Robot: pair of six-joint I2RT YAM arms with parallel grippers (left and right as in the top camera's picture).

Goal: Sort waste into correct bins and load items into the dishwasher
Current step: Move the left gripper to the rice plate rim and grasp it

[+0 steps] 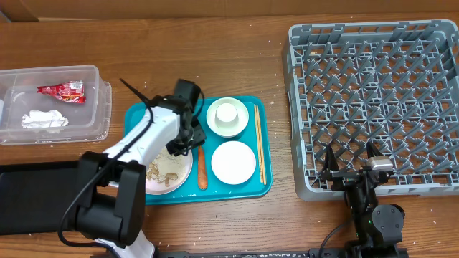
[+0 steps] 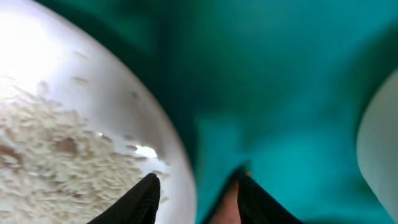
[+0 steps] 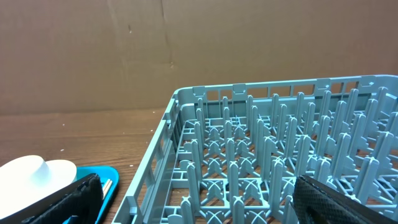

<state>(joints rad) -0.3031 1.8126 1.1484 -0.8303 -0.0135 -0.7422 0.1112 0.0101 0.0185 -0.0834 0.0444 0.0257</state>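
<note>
My left gripper [image 1: 188, 137] is low over the teal tray [image 1: 251, 188], open. One finger [image 2: 144, 198] is over the rim of the white plate [image 2: 74, 93] with pale crumbs [image 1: 163, 170]. The other finger [image 2: 258, 200] has the end of the orange carrot-like stick [image 2: 229, 204] against its inner side. The stick [image 1: 202, 169] lies between the plate and a white bowl [image 1: 233, 162]. A small cup [image 1: 226, 112] sits in a second bowl [image 1: 225, 126]. Chopsticks [image 1: 259, 143] lie along the tray's right side. My right gripper [image 1: 351, 166] stands open and empty at the grey dishwasher rack's [image 1: 373, 107] front edge.
A clear tub [image 1: 93, 115] at the far left holds a red wrapper [image 1: 63, 90] and a crumpled tissue [image 1: 44, 120]. A flat black tray [image 1: 36, 201] lies at the front left, partly under my left arm. In the right wrist view the rack [image 3: 261, 155] fills the space ahead.
</note>
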